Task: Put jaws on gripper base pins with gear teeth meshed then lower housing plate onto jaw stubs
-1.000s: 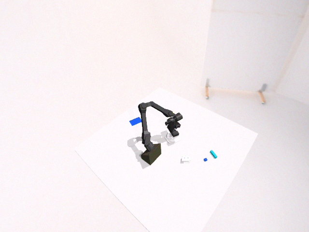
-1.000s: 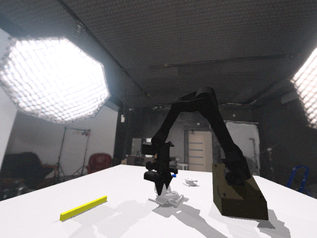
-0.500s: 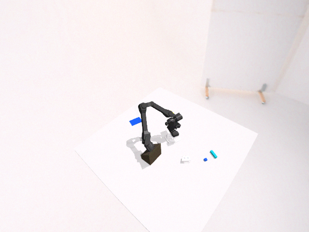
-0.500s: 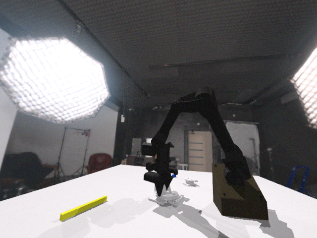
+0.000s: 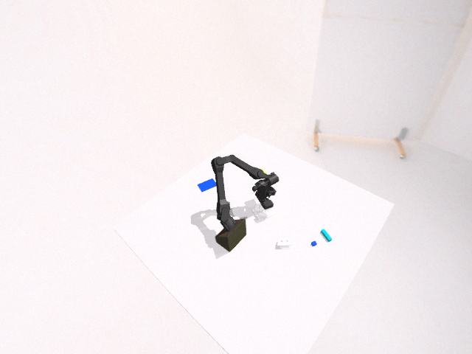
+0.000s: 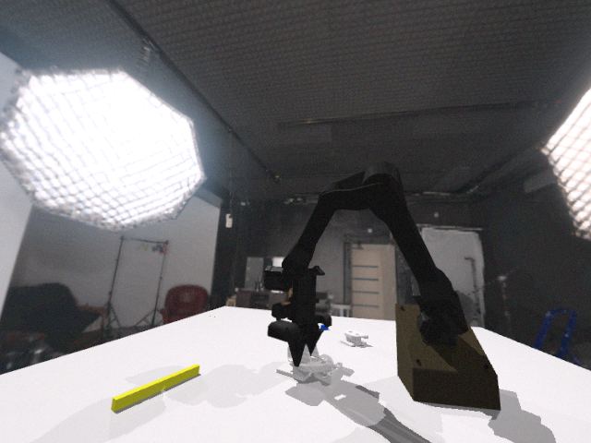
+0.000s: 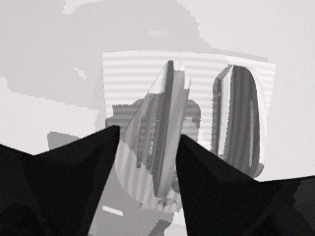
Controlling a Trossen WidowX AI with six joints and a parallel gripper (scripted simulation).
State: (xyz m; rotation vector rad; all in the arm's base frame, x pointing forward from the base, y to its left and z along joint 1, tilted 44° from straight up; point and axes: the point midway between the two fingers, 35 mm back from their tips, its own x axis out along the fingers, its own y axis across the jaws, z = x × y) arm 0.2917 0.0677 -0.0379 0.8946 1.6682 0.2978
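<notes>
The gripper (image 5: 267,204) (image 6: 304,354) (image 7: 149,137) is partly open, closed upon a pale part (image 6: 310,350) (image 7: 167,138), probably one jaw; it holds this upright over the striped pale piece (image 6: 305,374) (image 7: 135,74), likely for lowering it onto a pin; the other pale assembly (image 5: 283,243) (image 6: 355,338) sits well apart.

The arm (image 5: 220,186) (image 6: 405,223) is hiding part of the blue plate (image 5: 206,185) in the top view. The lower ends of the fingers are running off the wrist view's bottom edge. Gear teeth are staying too small to tell.
</notes>
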